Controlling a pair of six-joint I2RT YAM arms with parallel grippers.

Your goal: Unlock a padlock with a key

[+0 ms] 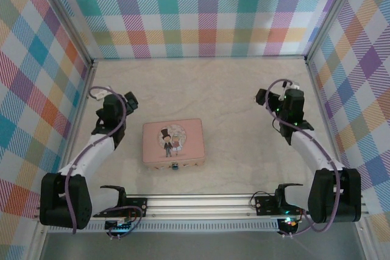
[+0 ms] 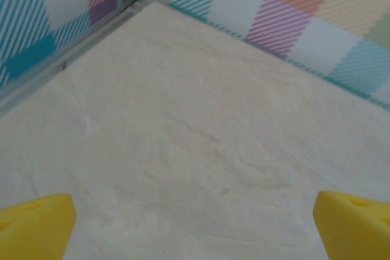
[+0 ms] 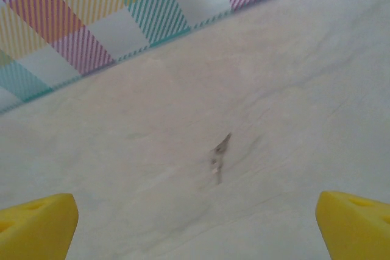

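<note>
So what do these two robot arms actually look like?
They match. The left arm and right arm have chunky black joints, white tube-like links and thin purple cables looping alongside. The left gripper and right gripper are black, with bright yellow wedge-shaped fingertips.

Plaid walls (image 1: 207, 10), beige tabletop (image 1: 231, 89)

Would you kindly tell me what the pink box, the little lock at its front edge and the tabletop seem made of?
The pink box looks like painted tin: smooth printed lid, rounded corners; card is possible. The padlock looks like dark metal with a faint glint, too small to be sure. The table looks like matt beige laminate or vinyl, with faint stone-like veins.
</note>
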